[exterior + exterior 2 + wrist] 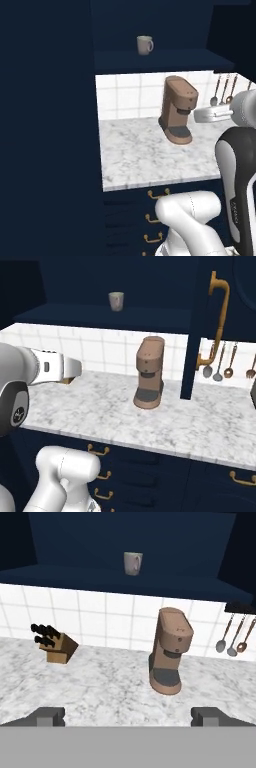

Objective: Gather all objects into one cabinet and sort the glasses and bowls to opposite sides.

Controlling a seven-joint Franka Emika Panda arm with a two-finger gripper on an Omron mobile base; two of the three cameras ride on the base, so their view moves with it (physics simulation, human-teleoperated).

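Note:
A grey-beige handled mug [145, 45] [116, 301] [133, 563], one of the glasses, stands upright alone on the bottom shelf of the open navy wall cabinet [165, 61] [110, 317]. The cabinet's door [200, 331], with its long golden bar handle [220, 316], is swung out to the right. My gripper [130, 716] is open with nothing between its fingertips [50, 715]. It hovers over the counter, well below and in front of the mug, facing the back wall. The bowls are out of view.
A brown coffee machine [177, 110] [149, 373] [170, 652] stands on the marble counter [135, 155] [100, 406] under the cabinet. A knife block [55, 646] sits at the left. Utensils [219, 363] [232, 639] hang at the right. Low navy drawers [157, 192] lie below.

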